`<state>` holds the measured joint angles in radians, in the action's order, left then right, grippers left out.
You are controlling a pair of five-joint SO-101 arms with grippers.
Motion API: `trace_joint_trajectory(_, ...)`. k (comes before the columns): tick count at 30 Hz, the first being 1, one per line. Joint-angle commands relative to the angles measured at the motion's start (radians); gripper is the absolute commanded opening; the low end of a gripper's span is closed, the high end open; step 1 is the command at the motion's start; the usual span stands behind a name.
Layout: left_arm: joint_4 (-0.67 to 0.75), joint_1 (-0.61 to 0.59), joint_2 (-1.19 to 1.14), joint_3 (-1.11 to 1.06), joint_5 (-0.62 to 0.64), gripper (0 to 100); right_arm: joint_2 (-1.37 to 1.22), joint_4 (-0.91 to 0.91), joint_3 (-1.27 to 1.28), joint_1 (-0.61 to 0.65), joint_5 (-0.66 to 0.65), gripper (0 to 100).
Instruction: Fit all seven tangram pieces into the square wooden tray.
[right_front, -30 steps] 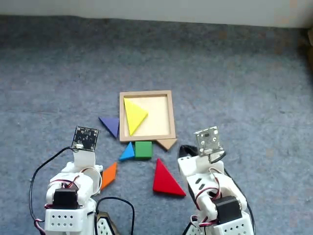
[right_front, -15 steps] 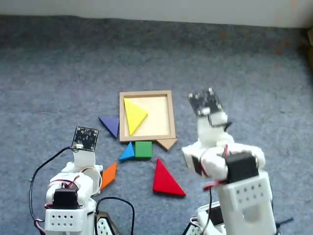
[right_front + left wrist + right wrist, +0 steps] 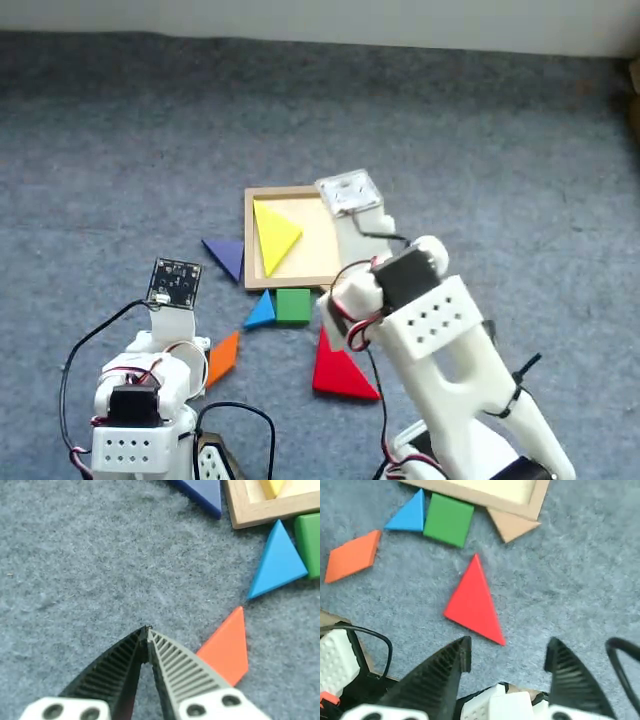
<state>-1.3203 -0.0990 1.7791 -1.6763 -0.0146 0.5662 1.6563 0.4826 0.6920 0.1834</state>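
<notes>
The square wooden tray [image 3: 300, 192] holds a yellow triangle [image 3: 272, 232]. Around it on the carpet lie a dark blue triangle [image 3: 226, 255], a light blue triangle [image 3: 261, 310], a green square [image 3: 293, 305], an orange parallelogram [image 3: 222, 358] and a red triangle [image 3: 338, 368]. A tan triangle [image 3: 511, 525] touches the tray's near edge. My right gripper [image 3: 509, 647] is open, raised high over the red triangle [image 3: 472, 602], holding nothing. My left gripper [image 3: 146, 629] is shut and empty, low over bare carpet beside the orange parallelogram [image 3: 227, 647].
The right arm [image 3: 400, 290] leans over the tray's right side and hides that part in the high view. The left arm [image 3: 150, 375] sits at the near left. Grey carpet lies open all around, with a pale wall edge at the far side.
The right arm has risen and swung forward and left over the tray's right side, now covering the tan triangle in the high view. The left arm and all pieces stayed put.
</notes>
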Motion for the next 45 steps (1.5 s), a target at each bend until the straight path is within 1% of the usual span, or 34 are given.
trace_joint_trajectory(1, -0.006, -0.010, 0.041, -0.019, -0.005, 1, 0.002, -0.180, 0.171, 0.110, 0.064, 31.5)
trace_joint_trajectory(4, -0.006, -0.010, 0.041, -0.019, -0.005, 1, 0.001, -0.392, 0.348, 0.173, 0.089, 31.5)
trace_joint_trajectory(6, -0.006, -0.010, 0.041, -0.019, -0.005, 1, 0.001, -0.499, 0.444, 0.197, 0.106, 31.5)
trace_joint_trajectory(9, -0.006, -0.010, 0.041, -0.019, -0.005, 1, 0.001, -0.591, 0.559, 0.234, 0.129, 31.7)
trace_joint_trajectory(15, -0.006, -0.010, 0.041, -0.019, -0.005, 1, -0.001, -0.754, 0.653, 0.237, 0.124, 31.7)
trace_joint_trajectory(22, -0.006, -0.010, 0.041, -0.019, -0.005, 1, -0.001, -0.774, 0.673, 0.240, 0.127, 31.7)
trace_joint_trajectory(26, -0.006, -0.010, 0.041, -0.019, -0.005, 1, 0.004, -0.711, 0.664, 0.280, 0.132, 31.7)
trace_joint_trajectory(29, -0.006, -0.010, 0.041, -0.019, -0.005, 1, 0.010, -0.694, 0.662, 0.300, 0.196, 31.7)
trace_joint_trajectory(32, -0.006, -0.010, 0.041, -0.019, -0.005, 1, -0.001, -0.696, 0.639, 0.303, 0.230, 31.7)
trace_joint_trajectory(36, -0.006, -0.010, 0.041, -0.019, -0.005, 1, -0.001, -0.696, 0.628, 0.303, 0.315, 31.7)
trace_joint_trajectory(41, -0.006, -0.010, 0.041, -0.019, -0.005, 1, -0.002, -0.704, 0.628, 0.302, 0.325, 31.7)
trace_joint_trajectory(45, -0.006, -0.010, 0.041, -0.019, -0.005, 1, -0.002, -0.794, 0.628, 0.298, 0.327, 31.7)
